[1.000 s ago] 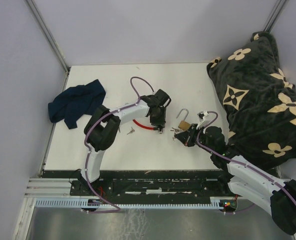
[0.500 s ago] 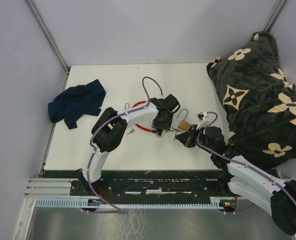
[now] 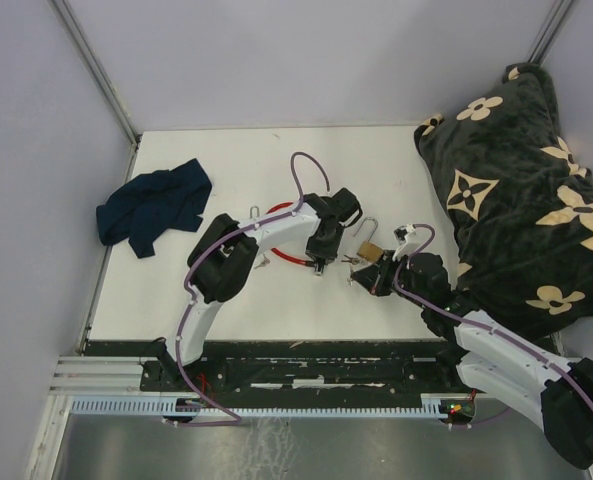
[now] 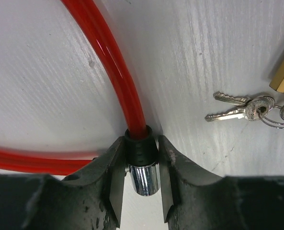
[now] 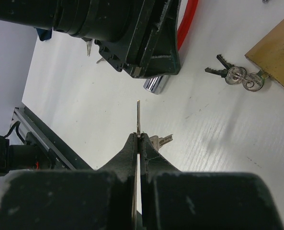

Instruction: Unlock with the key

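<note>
Change since the earlier frame: my left wrist has tilted over nearly the same spot on the tabletop (image 3: pixel 226 160), with the cable end still near the padlock. The right arm sits where it was.

1. Left tool (image 4: pixel 141 148): clenched on the black collar (image 4: pixel 132 143) at the end of the red cable (image 4: pixel 118 72), one dark finger pressed on each side. A short chrome tip (image 4: pixel 145 178), round and polished, sticks out of the collar back between the fingers.
2. Red cable: glossy, smooth plastic sheath, round in section. It curves away from the collar in a loop lying flat on the tabletop.
3. Right tool (image 5: pixel 138 141): pinched tight on a key (image 5: pixel 138 117). I see the thin flat metal blade edge-on, standing out beyond the fingertips and aimed toward the chrome tip, close to it but apart. A second key hangs beside the fingers.
4. Padlock (image 3: pixel 369 248): square brass body with a bent steel shackle, lying between the two tools.
5. Ringed keys (image 4: pixel 247 109): two small silver keys on a wire ring, just beside the padlock's body.
6. Tabletop: white, with a faint brushed grain.
7. Cloth (image 3: pixel 154 208): navy, soft and crumpled, at the far left, well apart from the work.
8. Blanket (image 3: pixel 516 190): dark and plush with cream flower motifs, heaped at the right edge.
</note>
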Motion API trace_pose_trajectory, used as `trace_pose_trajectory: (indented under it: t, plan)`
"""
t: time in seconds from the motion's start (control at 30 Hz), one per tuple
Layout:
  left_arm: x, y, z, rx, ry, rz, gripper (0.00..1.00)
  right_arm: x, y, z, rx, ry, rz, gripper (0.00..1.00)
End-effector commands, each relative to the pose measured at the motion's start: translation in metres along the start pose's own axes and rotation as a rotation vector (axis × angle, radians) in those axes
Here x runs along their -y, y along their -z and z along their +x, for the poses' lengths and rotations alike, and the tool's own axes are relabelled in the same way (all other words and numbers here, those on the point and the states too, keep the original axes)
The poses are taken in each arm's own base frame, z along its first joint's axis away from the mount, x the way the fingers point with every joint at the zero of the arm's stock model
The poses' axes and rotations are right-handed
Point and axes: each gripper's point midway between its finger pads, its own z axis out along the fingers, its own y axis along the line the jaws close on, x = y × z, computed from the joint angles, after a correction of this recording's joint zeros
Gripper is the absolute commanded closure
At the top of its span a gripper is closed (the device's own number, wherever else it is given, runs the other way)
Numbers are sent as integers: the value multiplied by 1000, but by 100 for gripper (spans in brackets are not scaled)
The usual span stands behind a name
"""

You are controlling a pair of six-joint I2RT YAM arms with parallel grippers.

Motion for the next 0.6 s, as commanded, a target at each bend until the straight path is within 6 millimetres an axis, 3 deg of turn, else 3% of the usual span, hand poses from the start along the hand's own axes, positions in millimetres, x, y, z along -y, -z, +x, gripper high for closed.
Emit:
trace_pose_trajectory:
  t: [0.0,0.27,0.47,0.57]
  plan:
    - [1,-16,24,-99,8,32,65,-19,-3,-21,47,20,-53,98]
    - [36,44,-30,49,231,319,89,-23,-10,-17,17,-12,-80,98]
    - [44,86,-63,139,357,464,97,-30,-16,-13,-16,-47,-116,98]
    - [43,94,-71,160,405,510,97,-32,-18,-12,-24,-63,-124,98]
